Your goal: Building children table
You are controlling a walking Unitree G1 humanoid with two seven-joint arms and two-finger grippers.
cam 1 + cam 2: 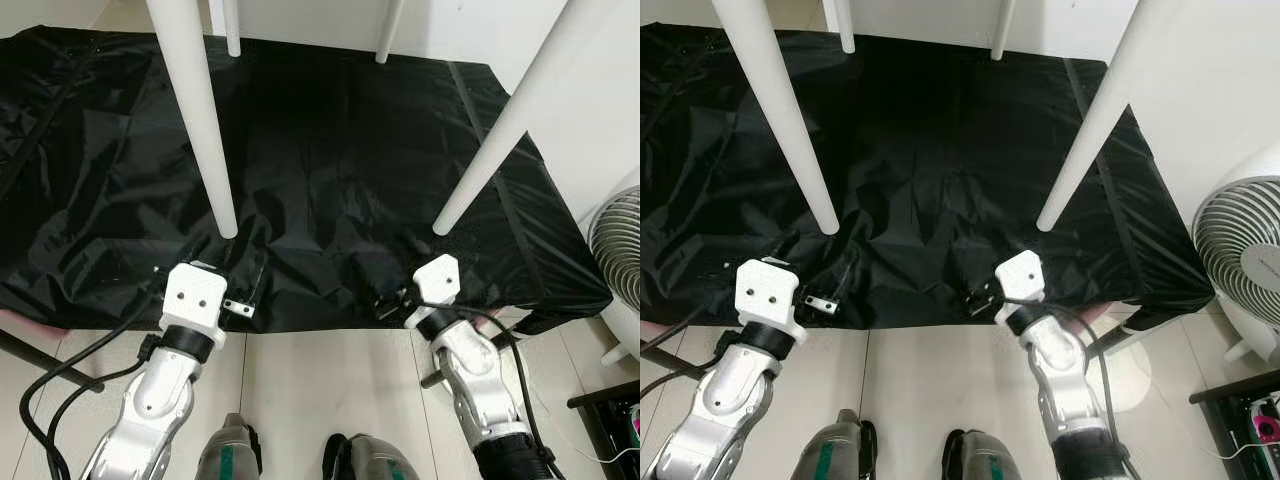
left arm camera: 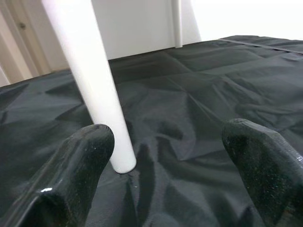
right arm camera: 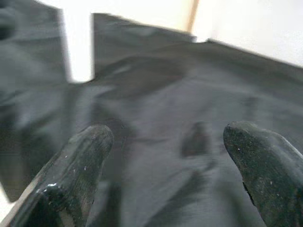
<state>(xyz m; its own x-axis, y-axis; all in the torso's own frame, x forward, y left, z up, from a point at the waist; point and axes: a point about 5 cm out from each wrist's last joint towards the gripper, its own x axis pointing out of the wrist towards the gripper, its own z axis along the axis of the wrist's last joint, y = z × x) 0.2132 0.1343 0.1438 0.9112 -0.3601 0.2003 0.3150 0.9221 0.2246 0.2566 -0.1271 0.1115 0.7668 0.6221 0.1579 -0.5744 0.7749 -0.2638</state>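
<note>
The table stands upright on a black sheet (image 1: 330, 180) spread over a raised work surface, its four white legs planted on the cloth. The near left leg (image 1: 200, 120) comes down close to the sheet's near edge, toward its left; the near right leg (image 1: 500, 125) lands near the same edge, toward the right. Two far legs (image 1: 232, 28) touch down along the far edge. The tabletop itself is above the frame, out of sight.

Each leg is a long, round, tapering rod, long axis running from the foot up toward the top; the near pair appear to converge downward, feet closer together than where they rise out of frame.

The left gripper (image 2: 165, 156) hovers just short of the near left leg's foot, jaws wide and empty, the leg close to one finger (image 2: 80, 161). The right gripper (image 3: 165, 161) sits just short of the near right leg, jaws also wide and holding nothing; its wrist view is blurred.

The legs look stiff and smooth, likely painted, so probably slippery under the black fingers, and the table is likely light. A hold low on a leg, squarely across its round section, seems best. The sheet is soft and creased and may drag if a foot slides. A fan (image 1: 1245, 260) stands off the sheet's right edge.
</note>
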